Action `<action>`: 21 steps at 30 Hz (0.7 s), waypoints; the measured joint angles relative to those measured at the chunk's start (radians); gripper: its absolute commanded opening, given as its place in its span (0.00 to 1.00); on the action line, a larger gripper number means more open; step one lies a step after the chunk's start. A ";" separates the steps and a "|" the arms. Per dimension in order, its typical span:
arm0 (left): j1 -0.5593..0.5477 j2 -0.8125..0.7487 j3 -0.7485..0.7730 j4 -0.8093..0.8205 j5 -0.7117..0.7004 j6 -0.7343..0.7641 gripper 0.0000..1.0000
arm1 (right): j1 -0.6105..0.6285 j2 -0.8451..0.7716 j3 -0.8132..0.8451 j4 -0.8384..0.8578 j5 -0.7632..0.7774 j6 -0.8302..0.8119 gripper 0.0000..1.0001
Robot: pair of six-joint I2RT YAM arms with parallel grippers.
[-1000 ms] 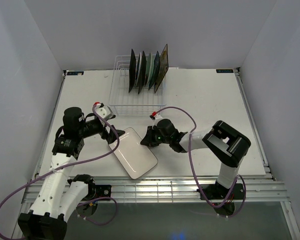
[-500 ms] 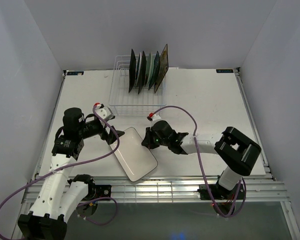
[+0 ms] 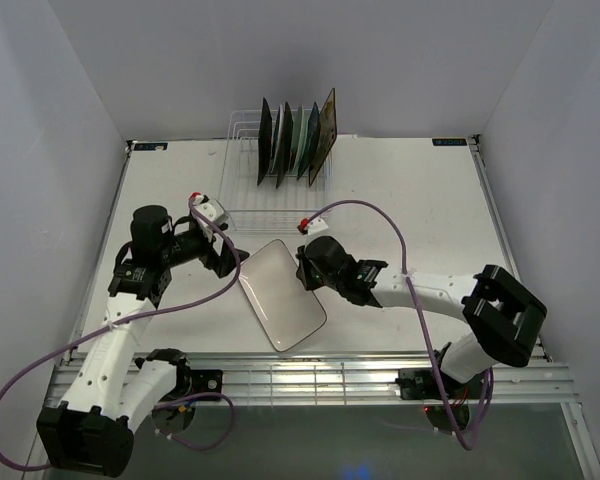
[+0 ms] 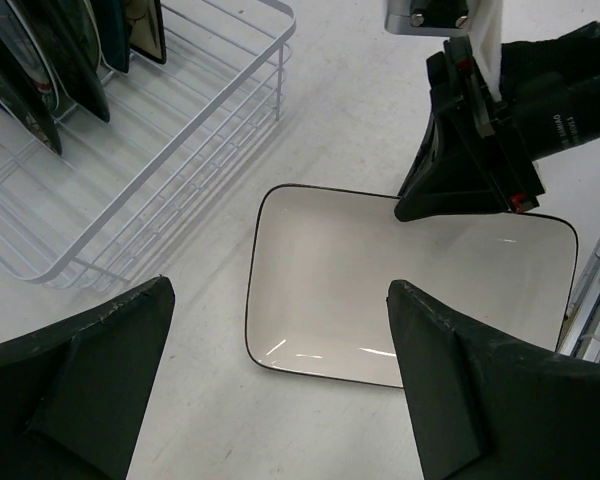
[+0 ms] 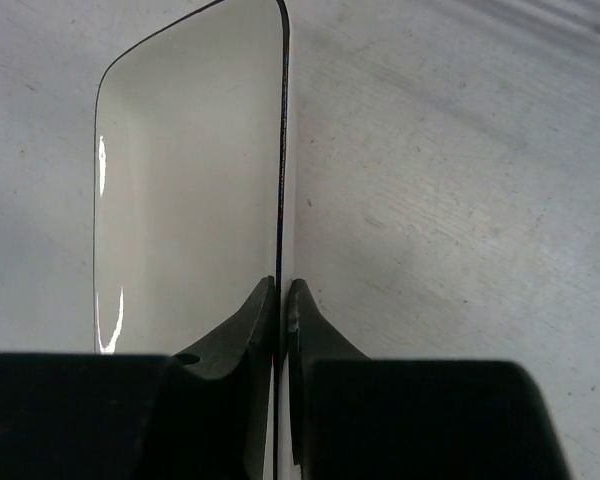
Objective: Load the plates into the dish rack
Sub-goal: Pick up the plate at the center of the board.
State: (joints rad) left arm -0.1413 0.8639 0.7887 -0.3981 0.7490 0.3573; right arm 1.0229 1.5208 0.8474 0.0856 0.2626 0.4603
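Observation:
The white rectangular plate (image 3: 283, 295) with a thin dark rim is held up off the table in front of the dish rack (image 3: 270, 205). My right gripper (image 3: 308, 267) is shut on the middle of the plate's long right rim; in the right wrist view its jaws (image 5: 283, 292) pinch the rim of the plate (image 5: 180, 180). My left gripper (image 3: 225, 262) is open and empty just left of the plate, not touching it. In the left wrist view its fingers (image 4: 90, 380) stand wide on either side of the plate's near short end (image 4: 380, 290). Several plates (image 3: 295, 140) stand upright in the rack's far slots.
The white wire rack (image 4: 160, 170) has open slots at its near end, close to the plate's far corner. The table's front edge with metal rails (image 3: 310, 375) lies just below the plate. Cables loop from both wrists over the table.
My right gripper has moved up, slightly right and away from the table's front edge with the plate's rim in it, turning the plate. My left gripper has shifted slightly toward the rack.

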 measured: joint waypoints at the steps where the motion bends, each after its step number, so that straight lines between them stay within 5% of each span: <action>1: 0.000 0.011 0.004 0.009 -0.005 -0.008 0.98 | 0.001 -0.006 0.009 -0.014 0.014 -0.011 0.08; 21: 0.000 0.026 0.004 0.092 -0.150 -0.132 0.98 | 0.046 -0.098 0.073 -0.142 0.100 -0.217 0.08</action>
State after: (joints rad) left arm -0.1413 0.8898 0.7925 -0.3058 0.5991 0.2253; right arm 1.0691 1.4231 0.9203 -0.0559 0.3626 0.2436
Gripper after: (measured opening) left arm 0.979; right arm 0.103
